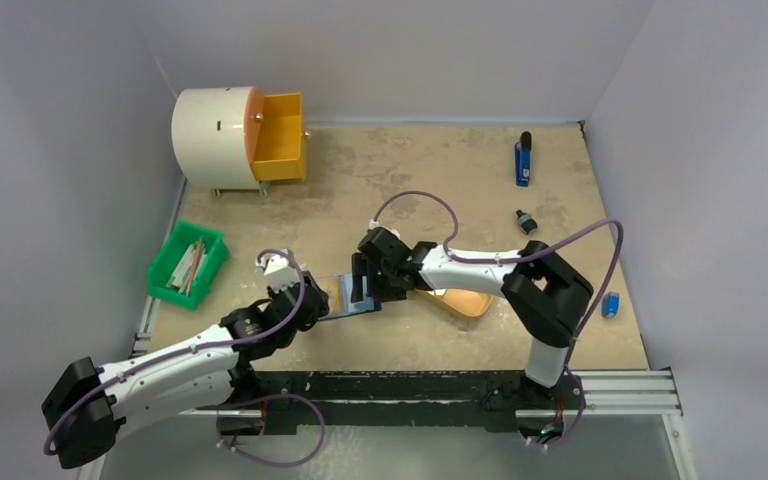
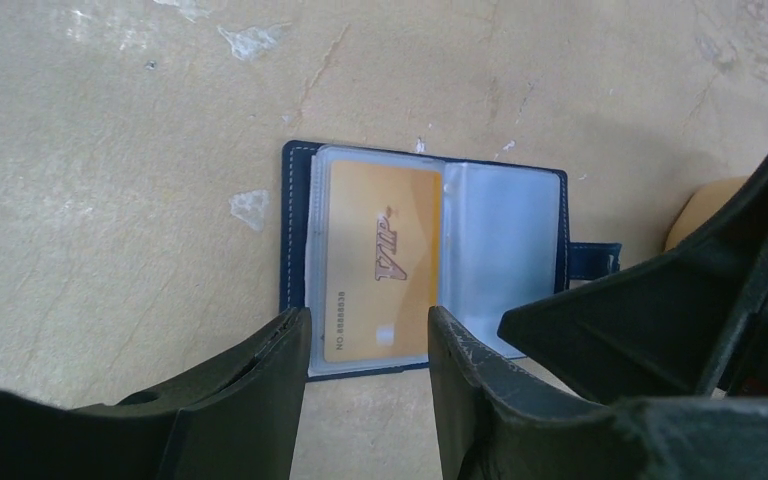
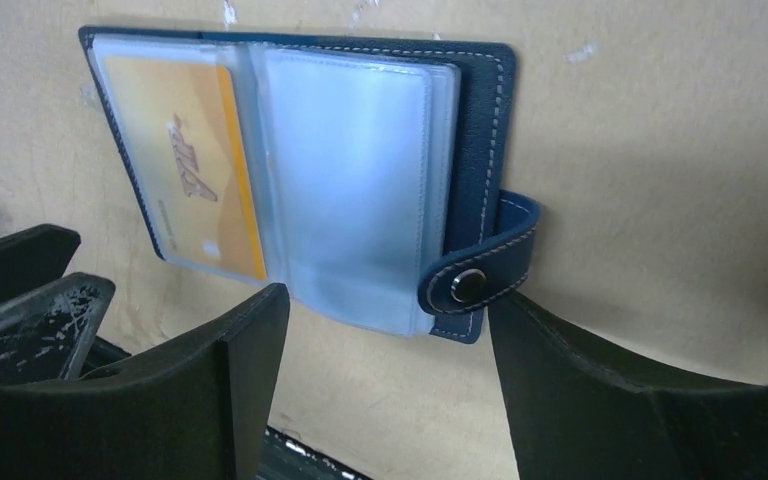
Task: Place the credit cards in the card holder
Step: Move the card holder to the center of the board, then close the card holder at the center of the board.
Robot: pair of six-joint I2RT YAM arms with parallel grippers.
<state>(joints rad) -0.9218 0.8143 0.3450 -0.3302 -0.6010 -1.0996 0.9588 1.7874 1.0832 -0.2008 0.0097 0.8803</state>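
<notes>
jaws on both arms gape empty at the open card holder [image 2: 440, 262]: one gold card [image 2: 380, 262] sits sleeved ahead of the left jaws, facing sleeve [image 2: 505, 260] unfilled.

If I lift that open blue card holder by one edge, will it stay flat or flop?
Probably floppy: the card holder is a thin folding cover, and its clear sleeves lie loosely fanned. It likely feels light, with one gold card showing inside. Lying flat, it should slide when pushed.
</notes>
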